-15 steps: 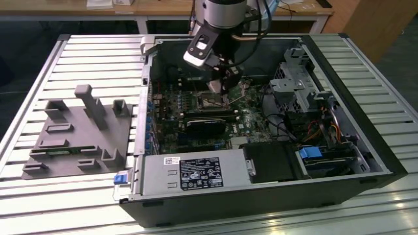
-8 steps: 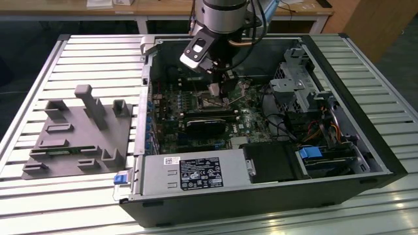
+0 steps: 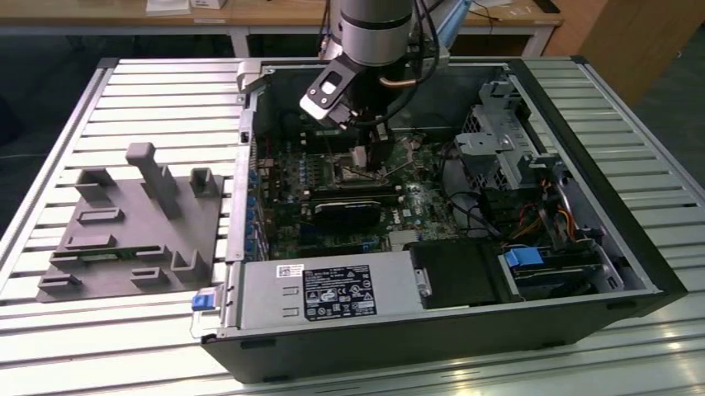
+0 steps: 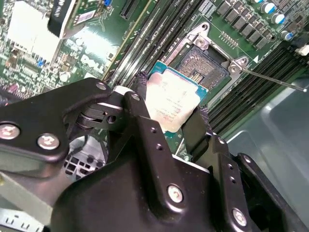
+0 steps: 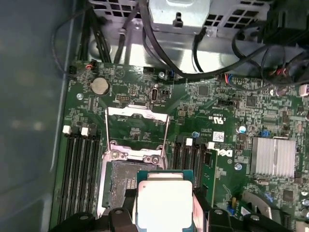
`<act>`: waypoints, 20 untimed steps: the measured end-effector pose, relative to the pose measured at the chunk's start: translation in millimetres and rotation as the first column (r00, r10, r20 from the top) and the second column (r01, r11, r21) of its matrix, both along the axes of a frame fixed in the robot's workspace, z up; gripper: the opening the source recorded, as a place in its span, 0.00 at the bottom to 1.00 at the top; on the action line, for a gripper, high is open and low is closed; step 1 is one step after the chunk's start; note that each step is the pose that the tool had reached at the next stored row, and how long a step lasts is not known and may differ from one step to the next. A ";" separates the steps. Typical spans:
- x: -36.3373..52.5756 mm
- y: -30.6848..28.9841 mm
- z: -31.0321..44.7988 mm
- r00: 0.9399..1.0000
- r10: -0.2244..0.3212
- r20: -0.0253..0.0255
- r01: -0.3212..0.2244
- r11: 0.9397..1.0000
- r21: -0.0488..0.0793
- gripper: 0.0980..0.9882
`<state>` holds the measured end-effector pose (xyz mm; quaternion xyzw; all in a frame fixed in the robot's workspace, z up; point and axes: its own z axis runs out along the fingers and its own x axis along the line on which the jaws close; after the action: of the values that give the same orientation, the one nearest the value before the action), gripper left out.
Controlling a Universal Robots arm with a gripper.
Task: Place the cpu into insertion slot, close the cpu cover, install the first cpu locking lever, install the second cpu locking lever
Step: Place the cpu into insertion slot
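Observation:
The cpu (image 4: 176, 104) (image 5: 164, 203), a flat square chip with a silvery top, is pinched at two opposite edges by my gripper (image 4: 171, 99) (image 5: 164, 208). It hangs just above the motherboard, partly overlapping one side of the insertion slot (image 4: 200, 63) (image 5: 118, 181), whose dark centre lies bare. The cpu cover (image 5: 137, 112), a silvery frame with a window, is swung open and lies back beyond the slot. A thin metal locking lever (image 4: 270, 79) sticks out from the slot's corner. In the exterior view my gripper (image 3: 369, 157) reaches down into the open computer case.
Long black memory slots (image 5: 82, 169) flank the socket on both sides. Black cables (image 5: 193, 58) run past the cover. A finned silver heatsink (image 5: 273, 157) sits to one side. The case holds a labelled power supply (image 3: 330, 289) and a drive cage (image 3: 501, 148). A grey fixture (image 3: 132, 223) lies at the exterior view's left.

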<state>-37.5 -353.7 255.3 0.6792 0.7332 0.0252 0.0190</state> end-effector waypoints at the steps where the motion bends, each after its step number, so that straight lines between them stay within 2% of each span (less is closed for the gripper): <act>1: 0.0 0.5 -1.5 1.000 -0.006 -0.001 0.006 1.000 -0.001 0.49; 5: 0.0 2.2 -5.9 1.000 -0.023 -0.003 0.023 1.000 -0.013 0.49; 8: 0.0 3.6 -8.2 0.999 -0.032 -0.004 0.031 0.999 -0.028 0.49; 10: 0.0 5.6 -9.6 0.999 -0.033 -0.007 0.033 0.999 -0.035 0.49; 12: 0.1 8.5 -11.1 0.999 -0.034 -0.012 0.033 0.999 -0.037 0.49; 20: 0.2 21.9 -16.3 0.999 -0.034 -0.025 0.033 0.999 -0.038 0.49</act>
<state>-37.3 -331.8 239.0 0.6911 0.7224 0.0027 0.0228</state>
